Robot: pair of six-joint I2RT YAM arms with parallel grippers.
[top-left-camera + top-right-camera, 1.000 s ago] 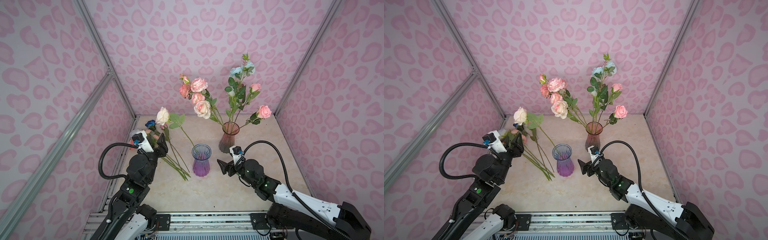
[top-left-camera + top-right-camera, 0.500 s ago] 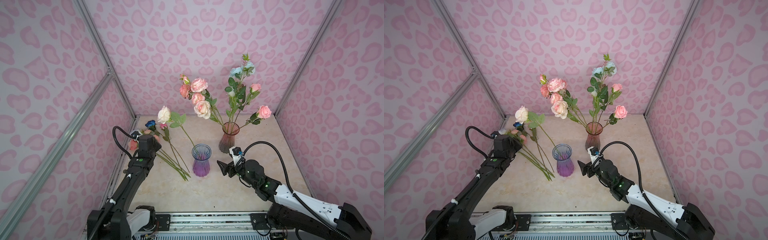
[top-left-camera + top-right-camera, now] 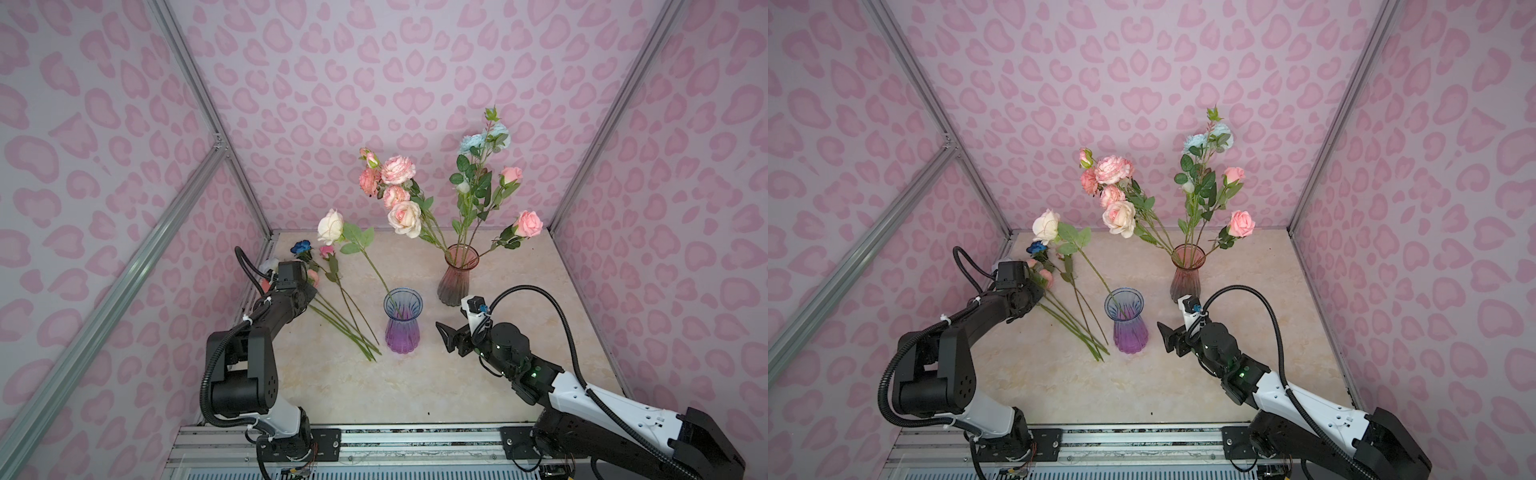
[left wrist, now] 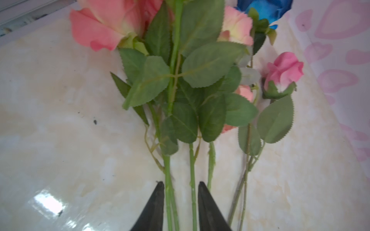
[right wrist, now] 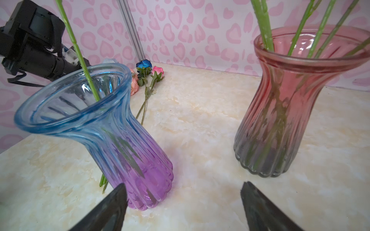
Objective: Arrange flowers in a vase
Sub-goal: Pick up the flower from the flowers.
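Two flower stems (image 4: 191, 170) now lie between the newly lowered left end effector (image 4: 180, 185)

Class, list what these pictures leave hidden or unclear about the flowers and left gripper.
Left wrist view: whether the left gripper grips the two flower stems between its jaws; only the tips show.
Both top views: its jaws, hidden beneath the wrist camera.
Left wrist view: coral bloom and dark blue bloom, cropped by the edge.

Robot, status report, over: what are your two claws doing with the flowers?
Left gripper open astride two stems of the loose flowers on the table, not clamped. Right gripper open, empty, beside the blue-purple vase. Nothing blocks the way, over.
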